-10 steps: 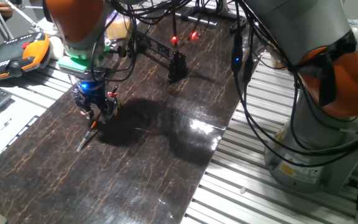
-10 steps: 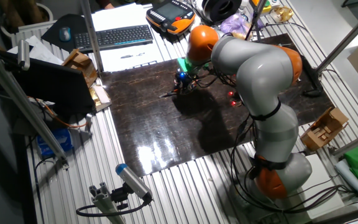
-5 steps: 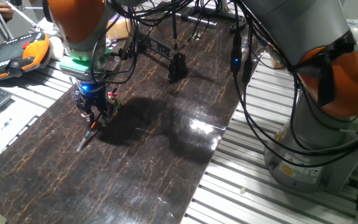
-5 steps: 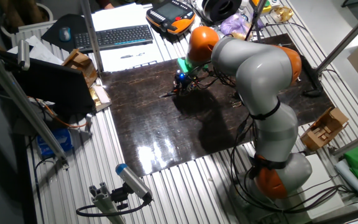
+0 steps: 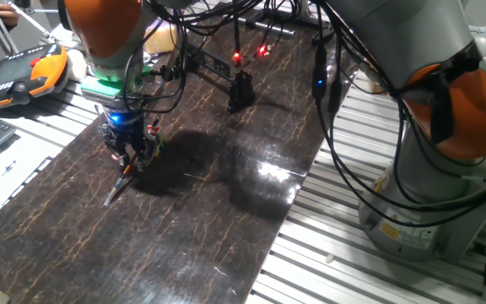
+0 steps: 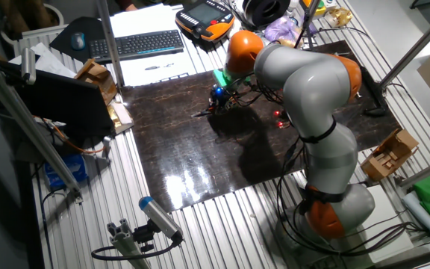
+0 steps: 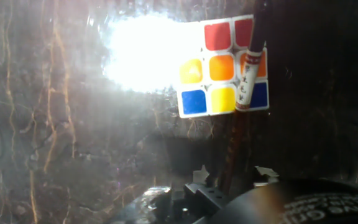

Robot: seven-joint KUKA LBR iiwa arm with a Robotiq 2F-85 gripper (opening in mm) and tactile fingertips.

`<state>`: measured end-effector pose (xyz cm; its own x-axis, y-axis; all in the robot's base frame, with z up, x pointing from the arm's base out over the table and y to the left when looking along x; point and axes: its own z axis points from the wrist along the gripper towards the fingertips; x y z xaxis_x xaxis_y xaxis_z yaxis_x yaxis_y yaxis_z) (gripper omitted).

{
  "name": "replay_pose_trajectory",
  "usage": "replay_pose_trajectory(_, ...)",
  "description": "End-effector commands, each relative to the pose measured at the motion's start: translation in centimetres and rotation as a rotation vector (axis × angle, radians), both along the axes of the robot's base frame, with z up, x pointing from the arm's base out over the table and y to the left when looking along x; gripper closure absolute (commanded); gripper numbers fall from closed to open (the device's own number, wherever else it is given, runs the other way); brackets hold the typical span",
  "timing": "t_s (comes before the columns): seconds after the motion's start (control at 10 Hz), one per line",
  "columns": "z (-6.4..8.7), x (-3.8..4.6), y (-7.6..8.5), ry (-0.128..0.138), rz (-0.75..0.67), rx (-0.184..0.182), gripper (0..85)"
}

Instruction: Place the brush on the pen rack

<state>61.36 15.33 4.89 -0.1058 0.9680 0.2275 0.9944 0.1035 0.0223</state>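
A robotics lab bench

An aluminium-slat table (image 6: 200,224) is seen, cluttered with a keyboard (image 6: 136,45), an orange teach pendant (image 6: 204,19), trailing cables (image 5: 344,127) and framing; a dark marbled mat (image 5: 184,219) is laid on it.

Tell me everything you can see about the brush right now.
The brush is a thin stick, its shaft dark reddish-brown in the hand view with a pale printed band. It leans tilted, its lower tip on the dark marbled mat, its upper part running up between the jaws of the gripper. In the hand view it crosses in front of the puzzle cube.
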Motion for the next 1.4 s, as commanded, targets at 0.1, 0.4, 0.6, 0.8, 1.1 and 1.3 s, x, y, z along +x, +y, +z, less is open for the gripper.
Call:
replay_pose_trajectory(0.1,0.0,-0.04,0.0,0.002,-0.003,0.013,47.3)
replay_pose_trajectory(0.4,1.0,-0.55,-0.4,-0.009,0.027,0.044,84.3)
replay_pose_trajectory(0.6,1.6,-0.86,-0.3,-0.015,0.029,0.009,84.0)
replay_pose_trajectory(0.8,2.7,-1.01,-0.6,-0.024,0.038,-0.027,84.0)
replay_pose_trajectory(1.1,5.9,-1.49,-2.3,-0.024,0.091,-0.110,84.0)
replay_pose_trajectory(1.3,7.7,-1.88,-3.8,-0.037,0.129,-0.171,84.0)
